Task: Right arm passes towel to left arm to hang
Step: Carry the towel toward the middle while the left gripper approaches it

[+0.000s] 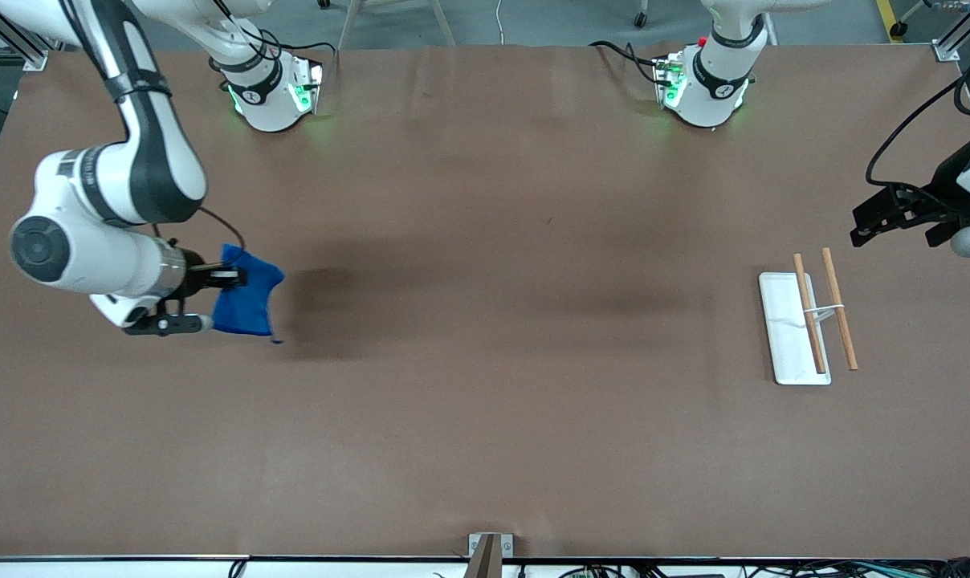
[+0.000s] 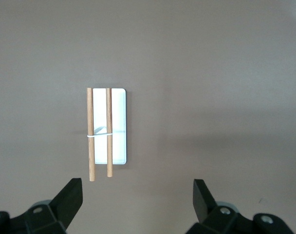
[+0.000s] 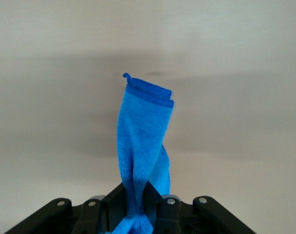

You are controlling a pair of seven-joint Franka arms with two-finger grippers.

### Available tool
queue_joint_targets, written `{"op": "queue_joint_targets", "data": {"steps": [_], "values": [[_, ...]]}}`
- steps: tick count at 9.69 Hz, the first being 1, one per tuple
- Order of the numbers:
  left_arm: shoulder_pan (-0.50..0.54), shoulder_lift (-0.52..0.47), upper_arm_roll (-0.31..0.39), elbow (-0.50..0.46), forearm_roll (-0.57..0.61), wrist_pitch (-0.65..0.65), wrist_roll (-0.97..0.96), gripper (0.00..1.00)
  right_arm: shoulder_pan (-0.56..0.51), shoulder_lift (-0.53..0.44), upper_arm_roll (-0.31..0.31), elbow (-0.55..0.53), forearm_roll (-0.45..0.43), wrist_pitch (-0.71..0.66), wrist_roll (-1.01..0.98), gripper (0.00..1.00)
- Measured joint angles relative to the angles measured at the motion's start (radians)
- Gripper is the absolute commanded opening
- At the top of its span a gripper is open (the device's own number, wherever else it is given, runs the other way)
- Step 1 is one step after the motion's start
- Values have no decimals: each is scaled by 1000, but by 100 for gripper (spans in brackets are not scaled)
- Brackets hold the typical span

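My right gripper (image 1: 230, 277) is shut on the bright blue towel (image 1: 246, 303) and holds it in the air over the right arm's end of the table. In the right wrist view the towel (image 3: 144, 141) hangs from between the black fingers (image 3: 119, 207), a small tag thread at its free corner. My left gripper (image 1: 861, 226) is open and empty, up over the left arm's end of the table, above and beside the rack. In the left wrist view its fingertips (image 2: 72, 195) stand wide apart over bare table.
A white tray (image 1: 784, 337) with two wooden rods (image 1: 809, 313) tied by a white band lies at the left arm's end of the table; it also shows in the left wrist view (image 2: 118, 126). The towel casts a dark shadow on the brown table (image 1: 485, 361).
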Motion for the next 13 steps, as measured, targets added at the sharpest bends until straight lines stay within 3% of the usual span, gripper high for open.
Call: {"op": "queue_joint_targets", "data": {"steps": [4,7,10,13], "values": [[-23,-6,-6,9,-5,-34,45,100,13,3,171,30,330,87,28,1],[-42,-7,-18,-11,-145,-81,112,100,15,11,311,33,564,229,25,1],[-39,-9,-17,-79,-360,-113,154,100,18,34,441,33,908,371,-64,1],[-42,-7,-18,-169,-515,-117,179,100,34,74,505,33,1306,384,-306,1]]}}
